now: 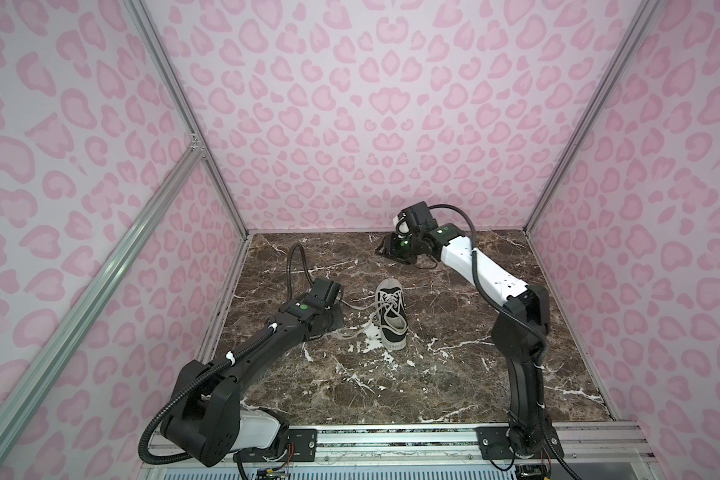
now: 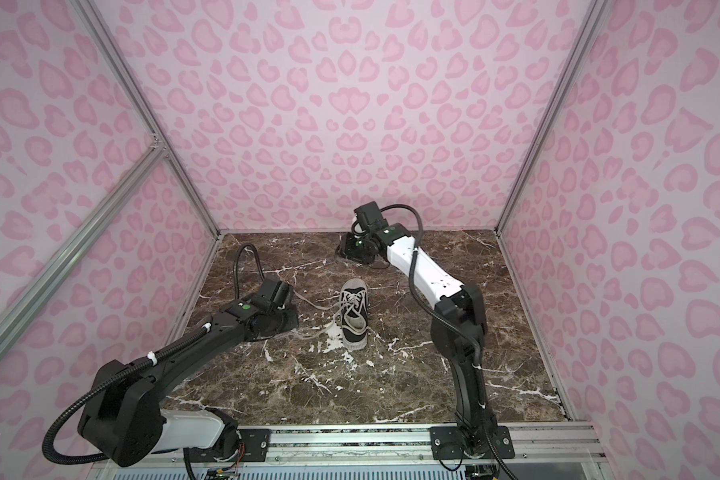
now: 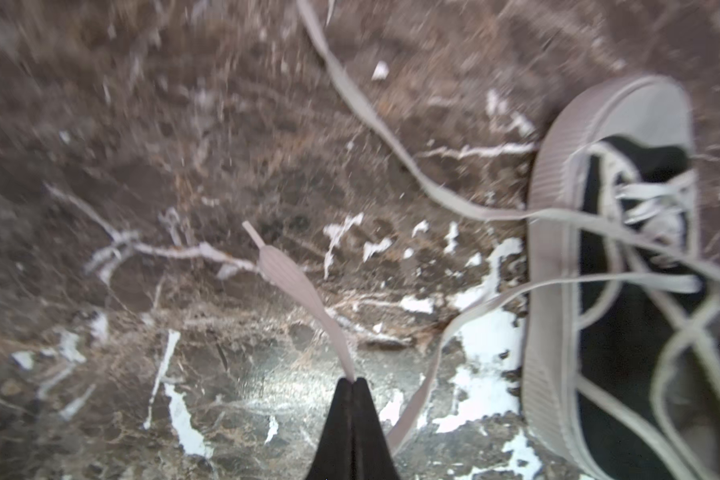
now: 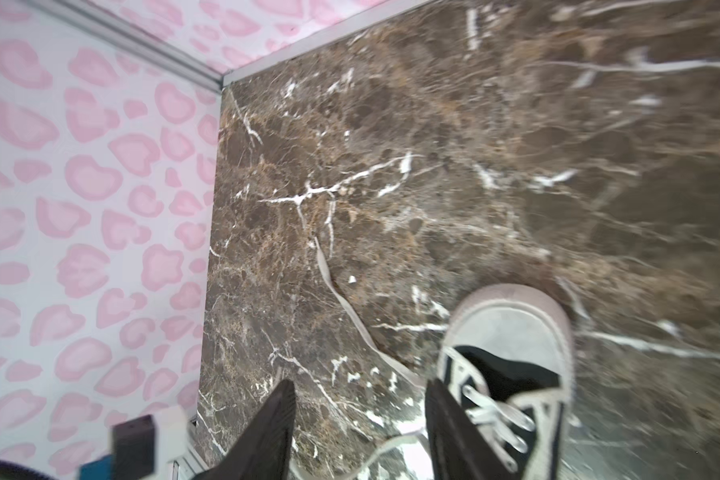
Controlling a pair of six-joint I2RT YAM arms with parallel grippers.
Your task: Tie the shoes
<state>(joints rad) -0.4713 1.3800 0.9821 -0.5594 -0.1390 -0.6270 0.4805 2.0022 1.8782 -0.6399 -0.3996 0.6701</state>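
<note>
Marble tabletop [image 1: 433, 374], pink-spotted walls [image 1: 350, 124] around sneaker [image 1: 391, 316]

You're looking at a black canvas low-top sneaker [image 1: 395, 330] with a white rubber toe cap and sole, threaded with off-white flat laces [image 3: 292, 282]. The dark brown marble-look counter [image 1: 433, 374] is streaked with white veins. The pale pink enclosure walls [image 1: 350, 104] carry darker pink leopard blotches. Your left claw [image 3: 353, 380] and right claw [image 4: 361, 384] are black.

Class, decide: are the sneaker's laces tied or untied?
Untied: laces trail loose off the sneaker across the tabletop; left tool pinches one end.
</note>
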